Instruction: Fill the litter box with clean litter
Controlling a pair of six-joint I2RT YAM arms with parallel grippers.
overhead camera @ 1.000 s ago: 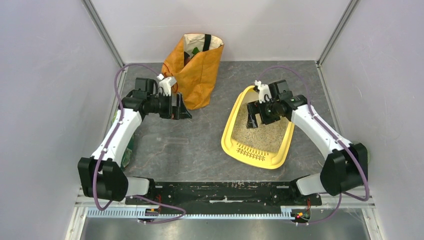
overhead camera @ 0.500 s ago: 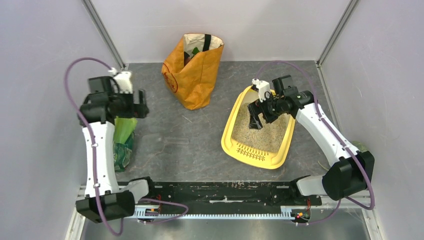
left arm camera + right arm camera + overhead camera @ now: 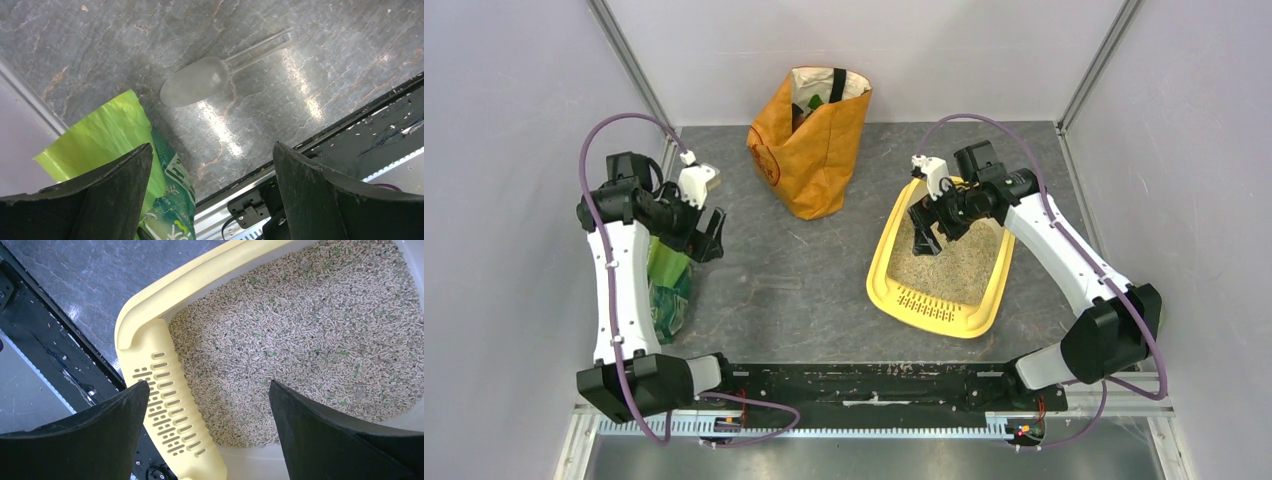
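Litter box point(image 3: 934, 312): yellow tray with a white inner wall, lying flat on the grey table point(image 3: 824, 290) in front of the right arm, its slotted lip point(image 3: 165, 415) at the end nearer the arm bases.

Orange bag point(image 3: 816, 150): standing upright and open-topped, to the left of the litter box and farther back, apart from it.

Green bag point(image 3: 112, 137): printed plastic, well to the left of the litter box, against the left wall.

Right gripper point(image 3: 927, 232): hanging over the far half of the litter box, fingers spread wide, holding nothing.

Left gripper point(image 3: 707, 236): well left of the litter box, above the green bag's top, fingers apart and empty.

Scoop point(image 3: 200, 85): clear plastic, lying on the table just beside the green bag, on its litter box side.

Litter point(image 3: 300, 330): beige pellets with green flecks, covering the litter box floor.
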